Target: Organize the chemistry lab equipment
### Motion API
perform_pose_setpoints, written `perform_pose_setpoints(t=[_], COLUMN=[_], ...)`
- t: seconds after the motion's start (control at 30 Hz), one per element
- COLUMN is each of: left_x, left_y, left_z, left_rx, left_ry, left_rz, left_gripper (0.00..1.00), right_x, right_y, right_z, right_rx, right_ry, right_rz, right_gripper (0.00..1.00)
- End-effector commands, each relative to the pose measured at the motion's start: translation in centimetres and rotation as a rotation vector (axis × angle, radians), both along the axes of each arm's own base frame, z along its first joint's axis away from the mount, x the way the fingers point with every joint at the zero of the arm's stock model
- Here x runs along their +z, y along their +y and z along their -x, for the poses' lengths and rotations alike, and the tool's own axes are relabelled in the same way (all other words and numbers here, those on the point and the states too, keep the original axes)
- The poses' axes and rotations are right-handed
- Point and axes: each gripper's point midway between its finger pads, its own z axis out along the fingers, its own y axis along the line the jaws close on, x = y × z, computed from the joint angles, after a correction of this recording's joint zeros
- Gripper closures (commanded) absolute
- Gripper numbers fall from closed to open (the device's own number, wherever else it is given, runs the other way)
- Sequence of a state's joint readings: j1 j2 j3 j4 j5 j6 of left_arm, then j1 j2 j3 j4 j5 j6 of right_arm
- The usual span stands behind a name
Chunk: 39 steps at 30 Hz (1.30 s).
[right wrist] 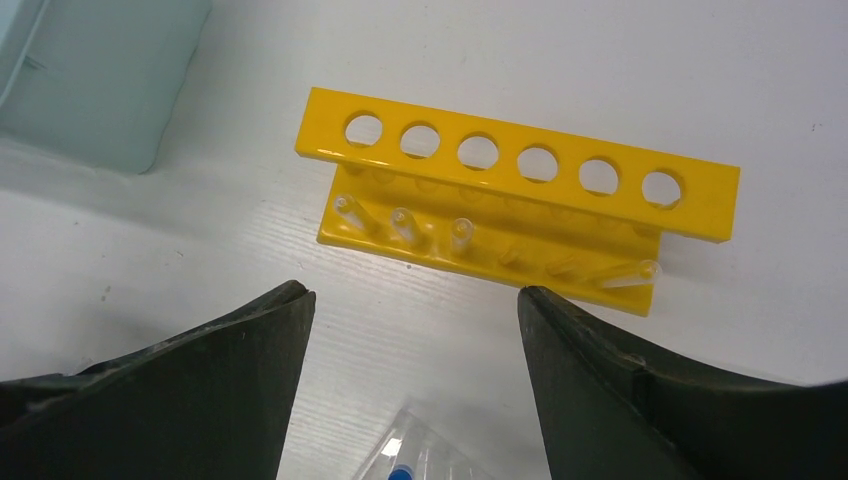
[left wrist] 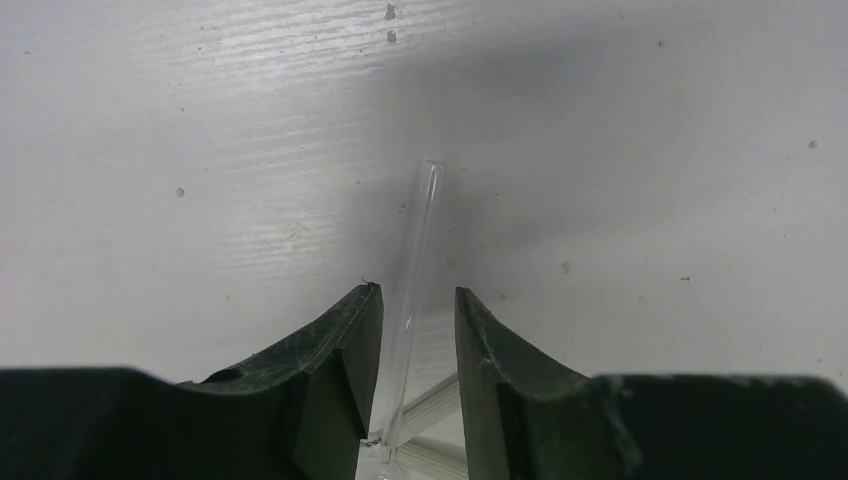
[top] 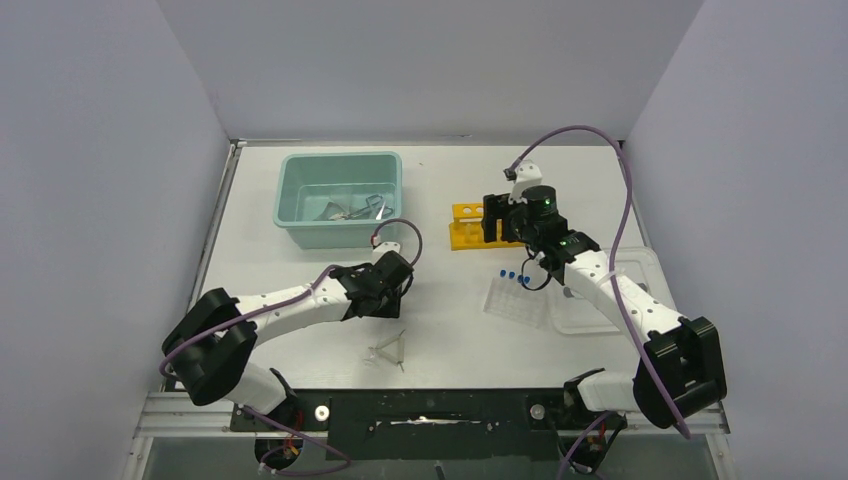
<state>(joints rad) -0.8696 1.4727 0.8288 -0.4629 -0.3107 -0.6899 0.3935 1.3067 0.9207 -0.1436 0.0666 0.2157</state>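
Note:
My left gripper [left wrist: 418,292] hangs low over the table with its jaws narrowly apart. The thin stem of a clear dropper [left wrist: 425,225] runs between them, close to the left finger and with a gap to the right one. In the top view that gripper [top: 393,292] is in front of the teal tub, and a triangle of pale tubes lies nearer the front edge. Metal forceps and tweezers [top: 355,208] lie in the tub. My right gripper [right wrist: 415,300] is open and empty, just short of the yellow rack [right wrist: 520,175]. Below it lies a clear bag of blue-capped tubes [top: 515,295].
The teal tub [top: 290,215] stands at the back left. The yellow rack [top: 468,230] at centre holds a few clear tubes [right wrist: 405,225]. A translucent lid [top: 605,300] lies at the right under my right arm. White walls close in both sides.

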Motion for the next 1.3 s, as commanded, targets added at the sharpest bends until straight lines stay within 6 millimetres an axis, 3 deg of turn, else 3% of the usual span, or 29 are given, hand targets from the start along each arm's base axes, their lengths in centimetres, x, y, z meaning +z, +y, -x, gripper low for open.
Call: perform_pose_setpoints(t=[0.0, 0.23, 0.67, 0.97, 1.27], left_x=[0.1, -1.8, -2.4, -2.7, -1.7], left_y=[-0.8, -0.1, 0.2, 0.0, -0.5], left_z=[0.6, 2.2, 3.4, 3.4, 2.5], left_rx=[0.006, 0.002, 0.002, 0.003, -0.008], left_ry=[0.032, 0.105, 0.146, 0.161, 0.139], left_rz=[0.040, 0.008, 0.012, 0.008, -0.007], left_gripper=[0.67, 0.66, 0.68, 0.82, 0.96], right_x=[2.1, 2.6, 2.7, 2.5, 2.5], right_y=[-0.2, 0.1, -0.1, -0.7, -1.3], right_z=[-0.4, -0.2, -0.5, -0.4, -0.4], right_rx=[-0.004, 0.013, 0.013, -0.010, -0.029], right_ry=[-0.068, -0.073, -0.076, -0.080, -0.085], right_rz=[-0.028, -0.066, -0.099, -0.108, -0.117], right_gripper=[0.24, 0.24, 0.24, 0.24, 0.25])
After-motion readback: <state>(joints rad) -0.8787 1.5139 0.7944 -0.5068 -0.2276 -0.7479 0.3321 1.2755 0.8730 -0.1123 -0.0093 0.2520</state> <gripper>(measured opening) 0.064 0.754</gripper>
